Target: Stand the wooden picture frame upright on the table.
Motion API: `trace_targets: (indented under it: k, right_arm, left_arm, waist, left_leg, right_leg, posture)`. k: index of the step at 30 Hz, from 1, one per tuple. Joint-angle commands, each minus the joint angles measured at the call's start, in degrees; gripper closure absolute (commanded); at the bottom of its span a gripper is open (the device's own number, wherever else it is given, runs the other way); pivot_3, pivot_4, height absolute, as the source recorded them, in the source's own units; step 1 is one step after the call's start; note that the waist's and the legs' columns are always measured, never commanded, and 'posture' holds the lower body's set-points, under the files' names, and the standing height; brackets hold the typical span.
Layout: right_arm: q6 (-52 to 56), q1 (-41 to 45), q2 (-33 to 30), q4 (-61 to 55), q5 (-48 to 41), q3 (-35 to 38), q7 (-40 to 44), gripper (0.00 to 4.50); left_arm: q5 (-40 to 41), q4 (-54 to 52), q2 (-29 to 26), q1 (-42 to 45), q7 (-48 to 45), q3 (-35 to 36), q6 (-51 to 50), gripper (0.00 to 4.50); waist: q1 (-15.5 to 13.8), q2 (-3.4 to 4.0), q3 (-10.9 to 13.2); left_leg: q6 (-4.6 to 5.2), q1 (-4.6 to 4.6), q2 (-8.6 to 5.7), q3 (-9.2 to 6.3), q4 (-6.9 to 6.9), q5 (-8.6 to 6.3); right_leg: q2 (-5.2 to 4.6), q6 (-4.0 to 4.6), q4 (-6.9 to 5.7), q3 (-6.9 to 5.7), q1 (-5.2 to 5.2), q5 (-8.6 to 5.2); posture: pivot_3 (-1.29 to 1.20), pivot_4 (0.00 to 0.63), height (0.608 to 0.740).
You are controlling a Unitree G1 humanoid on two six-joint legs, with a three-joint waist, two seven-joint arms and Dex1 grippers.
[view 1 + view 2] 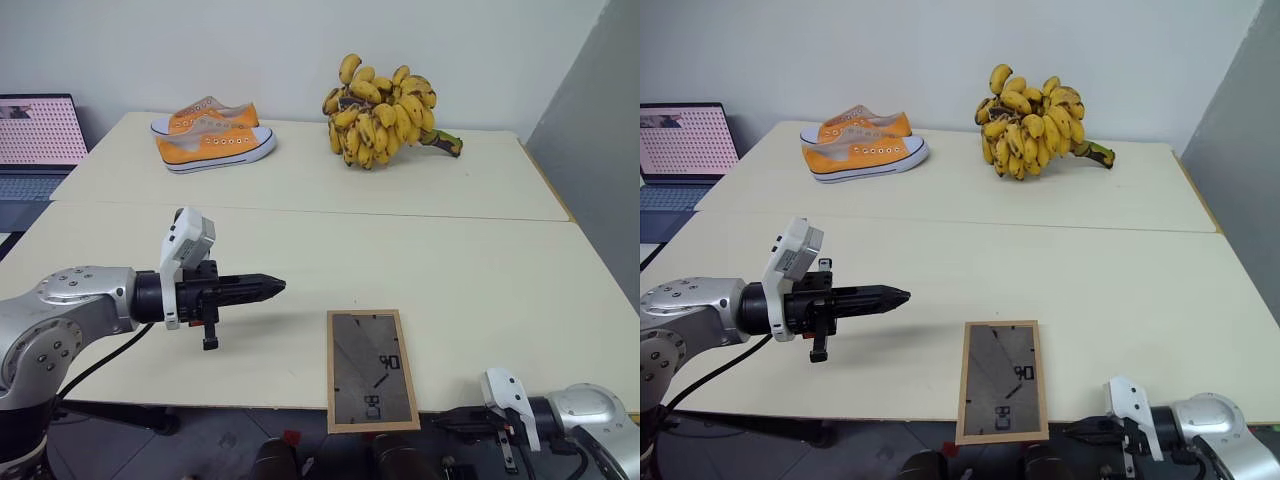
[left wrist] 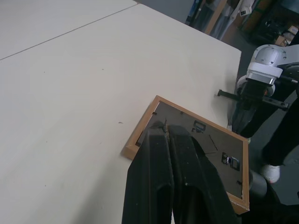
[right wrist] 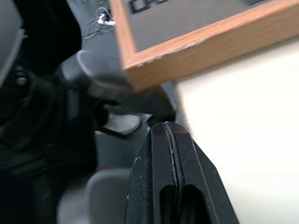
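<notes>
- The table (image 1: 480, 270) is a pale cream top with a seam running left to right across its middle; orange shoes (image 1: 212, 135) and a bunch of bananas (image 1: 380, 110) sit on its far half, well apart from the work.
- The wooden picture frame (image 1: 372, 370) lies flat, back panel up, at the near edge right of centre, its near end overhanging that edge; its long axis runs near to far.
- The left gripper (image 1: 268, 287), fingers pressed shut and empty, hovers over the table to the frame's left, pointing right toward it.
- The right gripper (image 1: 450, 420), also closed on nothing, sits below the table edge just right of the frame's near corner, and looks the nearer of the two.
</notes>
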State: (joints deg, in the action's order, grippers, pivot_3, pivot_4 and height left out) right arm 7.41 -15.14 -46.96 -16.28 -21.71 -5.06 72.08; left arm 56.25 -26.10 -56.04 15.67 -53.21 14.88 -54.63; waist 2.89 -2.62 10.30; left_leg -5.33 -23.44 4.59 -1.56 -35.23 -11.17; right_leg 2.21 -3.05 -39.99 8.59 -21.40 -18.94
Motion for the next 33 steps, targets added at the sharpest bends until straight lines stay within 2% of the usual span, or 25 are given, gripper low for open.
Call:
trace_targets:
  k: [1, 12, 26, 33]
  right_arm:
    - [2.68, -0.81, -0.17, -5.33, -2.66, 0.71, -1.14, 4.5]
    - [9.67, -4.64, -2.23, -14.01, -7.55, 2.0, -2.59, 4.5]
    - [3.37, -5.72, 0.06, -6.45, -5.8, 1.08, 0.42, 4.5]
    - [2.84, -4.25, 1.52, -6.02, -5.11, -0.97, -0.69, 4.5]
  left_arm:
    - [-0.33, 0.13, 0.12, 1.33, -0.74, -0.53, 1.11, 4.49]
    - [-2.07, 2.86, 0.01, 4.52, -2.75, -2.16, 1.68, 4.49]
    - [-2.04, 2.3, 0.7, 5.77, -1.71, -2.09, 0.7, 4.49]
    - [-1.6, 2.01, 0.57, 5.82, -0.8, -1.73, 0.2, 4.49]
  waist:
    - [0.02, 0.0, 0.0]
    - [0.03, 0.0, 0.0]
    - [0.09, -0.01, 0.0]
    - [0.09, -0.01, 0.0]
  left_leg:
    - [0.0, 0.0, 0.0, 0.01, 0.0, 0.0]
    - [0.0, -0.01, -0.01, 0.01, 0.0, 0.0]
    - [0.0, -0.01, -0.01, 0.02, 0.0, 0.0]
    - [0.0, -0.01, 0.0, 0.01, 0.0, 0.0]
  right_leg:
    - [0.0, -0.01, 0.0, 0.01, 0.0, 0.0]
    - [0.0, -0.02, 0.01, 0.01, 0.0, 0.0]
    - [0.0, -0.03, 0.02, 0.01, 0.0, 0.0]
    - [0.0, -0.02, 0.02, 0.01, -0.01, 0.0]
  posture:
    - [0.0, 0.15, 0.74]
    - [0.0, 0.15, 0.74]
    - [0.0, 0.15, 0.74]
    - [0.0, 0.15, 0.74]
